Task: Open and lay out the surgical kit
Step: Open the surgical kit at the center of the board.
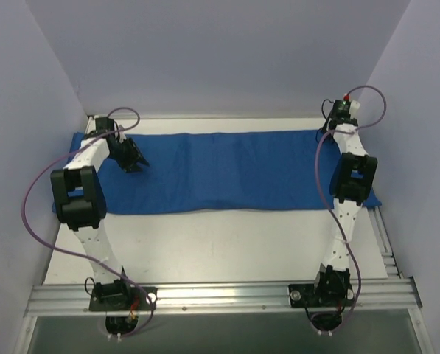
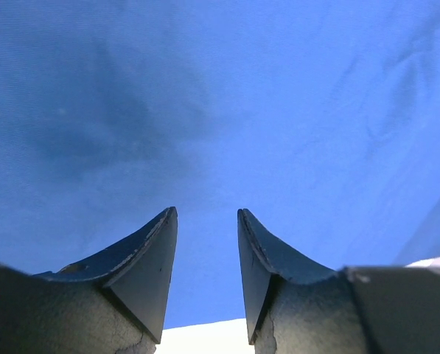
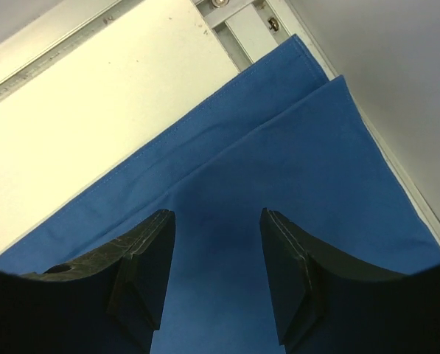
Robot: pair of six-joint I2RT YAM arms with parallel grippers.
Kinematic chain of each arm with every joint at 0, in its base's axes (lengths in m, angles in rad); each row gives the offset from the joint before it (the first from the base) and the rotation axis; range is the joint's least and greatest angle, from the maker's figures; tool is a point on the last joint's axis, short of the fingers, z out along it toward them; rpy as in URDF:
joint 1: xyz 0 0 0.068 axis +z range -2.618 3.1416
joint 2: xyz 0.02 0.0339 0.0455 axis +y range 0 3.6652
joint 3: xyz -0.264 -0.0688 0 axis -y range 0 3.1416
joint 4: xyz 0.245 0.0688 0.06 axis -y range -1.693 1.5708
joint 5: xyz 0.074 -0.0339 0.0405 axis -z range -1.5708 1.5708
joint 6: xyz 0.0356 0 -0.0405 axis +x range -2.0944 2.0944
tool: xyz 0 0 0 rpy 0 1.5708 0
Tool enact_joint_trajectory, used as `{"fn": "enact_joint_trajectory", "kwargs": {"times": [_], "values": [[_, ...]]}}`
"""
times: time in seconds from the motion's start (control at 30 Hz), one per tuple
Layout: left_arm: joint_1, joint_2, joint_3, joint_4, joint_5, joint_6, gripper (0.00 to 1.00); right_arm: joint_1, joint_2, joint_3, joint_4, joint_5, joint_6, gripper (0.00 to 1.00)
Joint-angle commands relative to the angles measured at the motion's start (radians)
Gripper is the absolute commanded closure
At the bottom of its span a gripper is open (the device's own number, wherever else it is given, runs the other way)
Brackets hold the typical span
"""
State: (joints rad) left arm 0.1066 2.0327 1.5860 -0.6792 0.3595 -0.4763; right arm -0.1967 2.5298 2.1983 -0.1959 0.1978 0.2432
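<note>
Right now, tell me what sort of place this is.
Likely a robot test booth, not an operating room: plain walls close in a white table, a left arm and a right arm are bolted to a metal rail at its near edge, and a blue cloth lies spread across the far side.

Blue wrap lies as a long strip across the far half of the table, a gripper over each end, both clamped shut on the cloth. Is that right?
Not clamped. The wrist views show the left gripper and the right gripper with jaws apart, nothing between them, the blue wrap lying below. The rest stands.
</note>
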Motion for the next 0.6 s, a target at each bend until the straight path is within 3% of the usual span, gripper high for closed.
{"fn": "enact_joint_trajectory", "kwargs": {"times": [0.0,0.57], "values": [[-0.01,-0.06,-0.003,0.05,0.045,-0.007,0.53,-0.007,0.004,0.0,0.076,0.042,-0.022,0.5],[-0.015,-0.023,0.028,0.046,0.056,-0.028,0.54,-0.015,0.132,0.15,0.073,0.086,-0.019,0.55]]}}
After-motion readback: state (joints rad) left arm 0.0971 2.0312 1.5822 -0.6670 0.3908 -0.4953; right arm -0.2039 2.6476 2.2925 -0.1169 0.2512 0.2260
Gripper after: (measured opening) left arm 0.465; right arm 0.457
